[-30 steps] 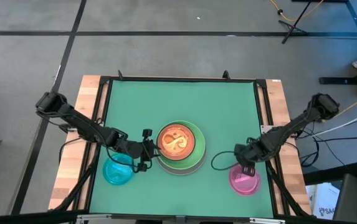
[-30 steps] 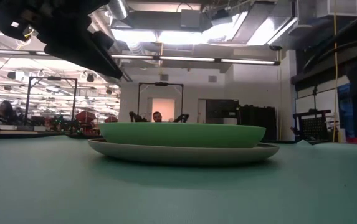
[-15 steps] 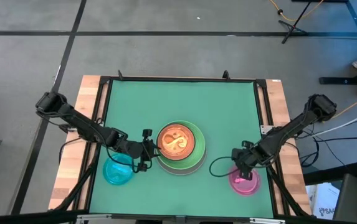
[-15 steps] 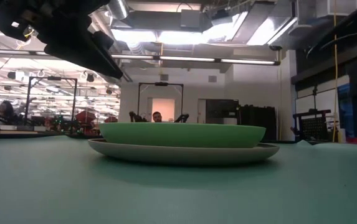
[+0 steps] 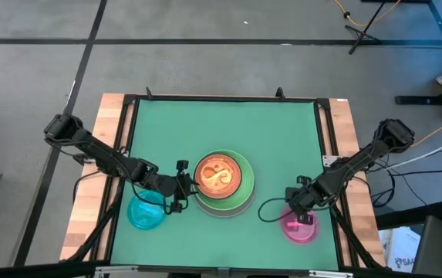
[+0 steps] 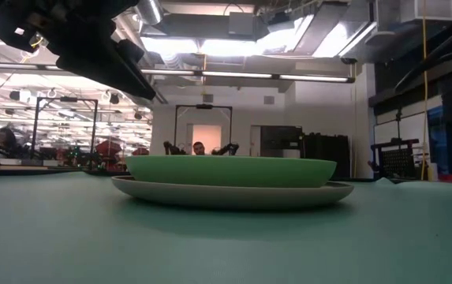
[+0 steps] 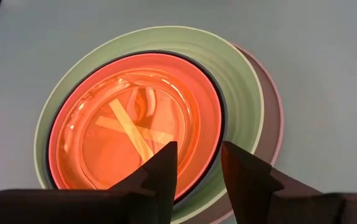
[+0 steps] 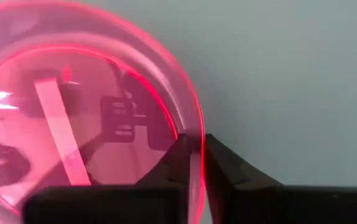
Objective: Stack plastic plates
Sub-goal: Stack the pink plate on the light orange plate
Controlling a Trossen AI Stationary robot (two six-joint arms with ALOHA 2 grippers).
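A stack of plastic plates (image 5: 222, 181) stands mid-table: a translucent orange plate (image 7: 134, 124) lies on top, inside a light green one (image 7: 247, 93), and a grey-white plate (image 6: 229, 193) is at the bottom. A cyan plate (image 5: 145, 213) rests on the mat at the near left. A pink plate (image 5: 304, 228) sits at the near right. My left gripper (image 7: 198, 171) hangs open over the stack's left rim. My right gripper (image 8: 195, 155) is shut on the pink plate. My right gripper pinches the pink plate's rim (image 8: 197, 138) on its far-left side, one finger inside the rim and one outside. The fingers slant down from the table's far right. In the high view the plate looks flat on the mat.
Black frame rails (image 5: 128, 154) and wooden table edges border the green mat (image 5: 221, 123). A black cable loop (image 5: 271, 208) hangs over the mat left of the pink plate. The far end of the mat holds no objects.
My right gripper has moved a little toward the table's left and near edges, down onto the pink plate's far-left rim. The plate has stayed in place.
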